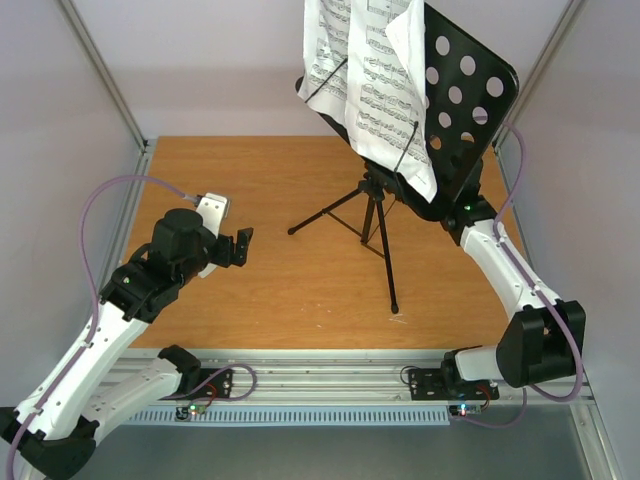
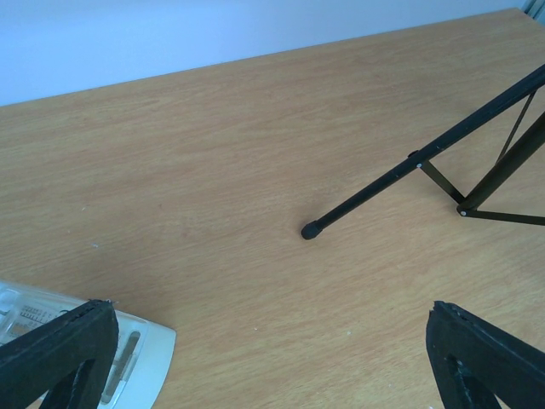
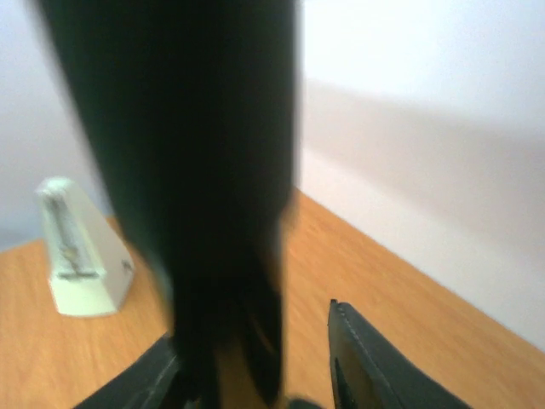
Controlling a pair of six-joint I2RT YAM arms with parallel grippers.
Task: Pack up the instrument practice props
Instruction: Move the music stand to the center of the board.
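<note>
From the overhead camera I see the music stand (image 1: pixel 470 90) standing on its three legs near the middle of the table (image 1: pixel 300 300). Its perforated desk tilts toward the far right corner, and the sheet music pages (image 1: pixel 370 70) still rest on it under two thin retaining wires. One page curls forward at its right edge. The metronome (image 1: pixel 212 210) is on the left side of the table, well apart from the stand. From above, my left arm covers most of it.

The left gripper (image 1: pixel 240 250) sits just beside the metronome, pointing toward the stand. Its wrist camera shows both fingers (image 2: pixel 60 354) spread wide with bare wood between them. The metronome's white base pokes out behind the left-hand finger, which I cannot make out from above. That view also shows one tripod leg (image 2: pixel 383 183) ending in a rubber foot on the wood ahead, nothing lying between it and the fingers.

My right arm reaches up to the lower edge of the desk, which hides its gripper from the overhead camera. Only the wrist camera shows the right gripper (image 3: pixel 255 375). A large blurred black shape fills the space between its fingers (image 3: pixel 375 366), and I cannot tell whether they are clamped on it. Past it, that camera gives me the metronome upright on the wood, clear cover on.
</note>
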